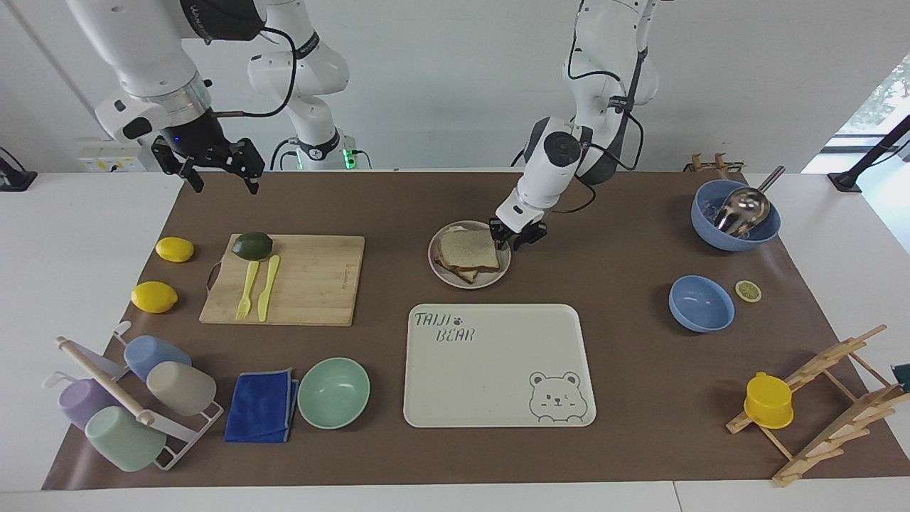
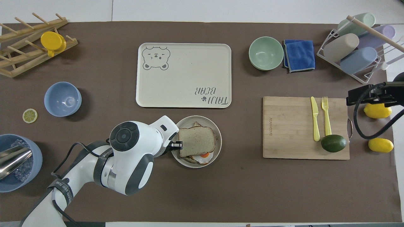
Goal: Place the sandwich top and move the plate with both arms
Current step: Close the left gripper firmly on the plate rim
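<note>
The sandwich top (image 1: pixel 467 247) lies flat on top of the stacked sandwich on the plate (image 1: pixel 435 264). In the overhead view the sandwich top (image 2: pixel 197 141) covers a browner slice, and a fried egg (image 2: pixel 204 155) peeks out on the plate (image 2: pixel 219 142) at the side nearer the robots. My left gripper (image 1: pixel 515 239) is low at the plate's rim, on the side toward the left arm's end of the table; it also shows in the overhead view (image 2: pixel 176 145). My right gripper (image 1: pixel 223 183) is open, empty and raised over the right arm's end of the table; it also shows in the overhead view (image 2: pixel 355 98).
The bear tray (image 1: pixel 498 370) lies just farther from the robots than the plate. A cutting board (image 1: pixel 313 281) holds an avocado, fork and knife. Two lemons (image 1: pixel 154 296) lie beside it. Blue bowls (image 1: pixel 701 304), a mint bowl (image 1: pixel 334 392), a cup rack and a wooden rack stand around.
</note>
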Robot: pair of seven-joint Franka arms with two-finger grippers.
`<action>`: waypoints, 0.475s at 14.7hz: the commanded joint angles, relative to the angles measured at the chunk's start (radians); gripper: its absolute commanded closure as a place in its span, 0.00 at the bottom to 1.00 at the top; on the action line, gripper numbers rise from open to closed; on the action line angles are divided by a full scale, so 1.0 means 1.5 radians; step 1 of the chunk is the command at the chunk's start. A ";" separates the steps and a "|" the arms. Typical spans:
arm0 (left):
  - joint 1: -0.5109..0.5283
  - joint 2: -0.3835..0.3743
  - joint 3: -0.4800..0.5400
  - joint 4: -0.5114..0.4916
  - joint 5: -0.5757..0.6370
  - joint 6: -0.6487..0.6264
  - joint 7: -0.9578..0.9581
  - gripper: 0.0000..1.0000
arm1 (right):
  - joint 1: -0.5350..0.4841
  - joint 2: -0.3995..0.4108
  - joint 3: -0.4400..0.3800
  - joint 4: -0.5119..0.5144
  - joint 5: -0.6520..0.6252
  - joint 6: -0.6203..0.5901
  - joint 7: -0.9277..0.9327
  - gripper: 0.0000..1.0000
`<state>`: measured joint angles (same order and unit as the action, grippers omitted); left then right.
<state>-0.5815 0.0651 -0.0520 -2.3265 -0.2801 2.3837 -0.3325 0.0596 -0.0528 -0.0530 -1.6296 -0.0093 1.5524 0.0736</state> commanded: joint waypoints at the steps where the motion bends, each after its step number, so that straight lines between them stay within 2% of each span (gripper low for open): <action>1: -0.014 0.007 0.009 -0.012 -0.014 0.032 -0.004 0.60 | -0.002 0.028 0.007 0.037 0.010 -0.011 -0.016 0.00; 2: -0.014 0.007 0.009 -0.011 -0.014 0.031 -0.003 0.61 | -0.002 0.038 0.005 0.057 0.017 -0.031 -0.016 0.00; 3: -0.014 0.007 0.009 -0.012 -0.014 0.031 -0.004 0.67 | -0.004 0.042 0.004 0.060 0.018 -0.035 -0.016 0.00; 5: -0.015 0.006 0.009 -0.012 -0.014 0.029 -0.003 0.99 | -0.011 0.042 0.000 0.057 0.019 -0.036 -0.017 0.00; 7: -0.012 0.006 0.009 -0.011 -0.014 0.024 -0.001 1.00 | -0.018 0.037 0.000 0.054 0.020 -0.040 -0.015 0.00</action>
<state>-0.5835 0.0755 -0.0518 -2.3209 -0.2893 2.4079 -0.3346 0.0540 -0.0019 -0.0544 -1.5721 -0.0092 1.5202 0.0736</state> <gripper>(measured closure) 0.943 0.000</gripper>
